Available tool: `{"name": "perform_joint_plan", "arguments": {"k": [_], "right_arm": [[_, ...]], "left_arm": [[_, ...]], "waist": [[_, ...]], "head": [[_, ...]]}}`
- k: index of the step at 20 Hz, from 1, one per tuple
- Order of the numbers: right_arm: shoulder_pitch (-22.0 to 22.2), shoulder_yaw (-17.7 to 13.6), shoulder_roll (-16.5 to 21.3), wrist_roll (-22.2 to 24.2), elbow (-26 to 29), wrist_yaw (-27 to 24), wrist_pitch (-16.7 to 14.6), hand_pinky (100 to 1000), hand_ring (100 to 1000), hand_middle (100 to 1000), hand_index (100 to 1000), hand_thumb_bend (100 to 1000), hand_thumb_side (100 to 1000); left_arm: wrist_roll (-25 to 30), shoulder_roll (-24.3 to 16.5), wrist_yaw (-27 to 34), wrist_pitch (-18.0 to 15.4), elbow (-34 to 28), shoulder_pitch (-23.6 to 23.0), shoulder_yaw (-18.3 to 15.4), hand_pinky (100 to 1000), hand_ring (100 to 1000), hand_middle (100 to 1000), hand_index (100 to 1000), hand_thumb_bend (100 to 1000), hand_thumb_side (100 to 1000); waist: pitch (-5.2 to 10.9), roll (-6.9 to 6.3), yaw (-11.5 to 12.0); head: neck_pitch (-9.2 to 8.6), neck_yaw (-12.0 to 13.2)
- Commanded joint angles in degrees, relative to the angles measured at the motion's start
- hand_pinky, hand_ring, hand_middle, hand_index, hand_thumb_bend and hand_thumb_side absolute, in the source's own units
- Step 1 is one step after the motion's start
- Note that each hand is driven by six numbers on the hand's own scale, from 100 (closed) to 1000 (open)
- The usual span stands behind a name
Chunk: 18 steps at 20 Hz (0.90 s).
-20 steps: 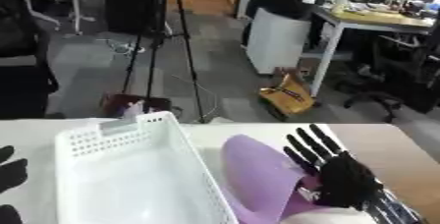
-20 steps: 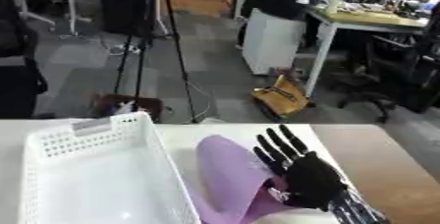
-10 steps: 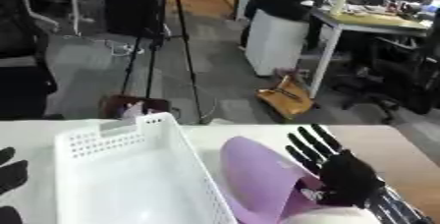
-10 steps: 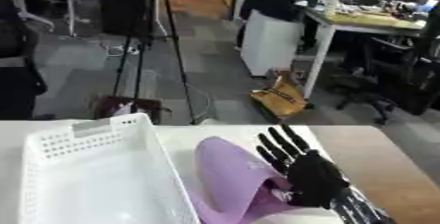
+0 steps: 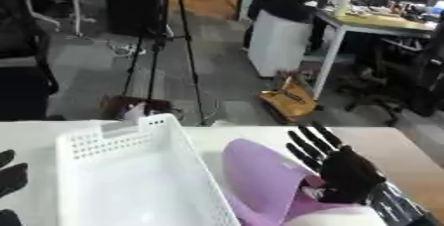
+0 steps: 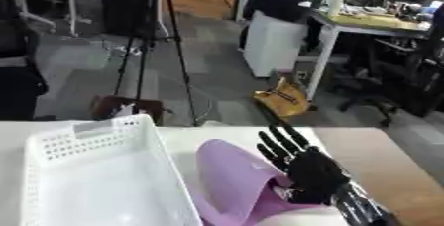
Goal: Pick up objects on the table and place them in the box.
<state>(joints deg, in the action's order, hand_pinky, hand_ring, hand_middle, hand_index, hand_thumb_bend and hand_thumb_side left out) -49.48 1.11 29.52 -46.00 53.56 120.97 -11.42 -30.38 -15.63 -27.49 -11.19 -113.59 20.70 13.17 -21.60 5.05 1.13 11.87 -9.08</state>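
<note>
— Does either eye catch something the other misses?
— Yes. The left eye view shows dark fingertips of the left hand (image 5: 10, 180) at the picture's left edge, over the desk's (image 5: 399, 153) left side; whether they are spread or curled, I cannot tell. The right eye view lacks them.
— And the right hand (image 6: 305, 168)?
— Fingers spread and straight, resting against the purple object (image 6: 234, 180).
— What does that look like?
— A smooth lilac curved piece standing up like a scoop, just beside the right wall of the white perforated box (image 6: 52, 145), toward the desk's near edge
</note>
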Motion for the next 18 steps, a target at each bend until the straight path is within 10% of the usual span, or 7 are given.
{"name": "perform_joint_plan", "arguments": {"k": [1, 18], "right_arm": [[-1.3, -0.1, 2.4, -0.2, 0.1, 0.6, -0.1, 971, 979, 976, 1000, 264, 1000], [-1.4, 0.0, 1.6, -3.2, -0.6, 0.3, -0.5, 949, 954, 913, 994, 149, 1000]], "left_arm": [[0.3, -0.2, 0.1, -0.1, -1.0, 0.7, 0.1, 744, 791, 825, 762, 100, 750], [0.5, -0.2, 0.1, -0.1, -1.0, 1.2, 0.3, 745, 791, 826, 762, 100, 750]], "waist": [[0.94, -0.09, 0.0], [0.17, 0.26, 0.8]], "head": [[-1.07, -0.3], [-2.22, -0.7]]}}
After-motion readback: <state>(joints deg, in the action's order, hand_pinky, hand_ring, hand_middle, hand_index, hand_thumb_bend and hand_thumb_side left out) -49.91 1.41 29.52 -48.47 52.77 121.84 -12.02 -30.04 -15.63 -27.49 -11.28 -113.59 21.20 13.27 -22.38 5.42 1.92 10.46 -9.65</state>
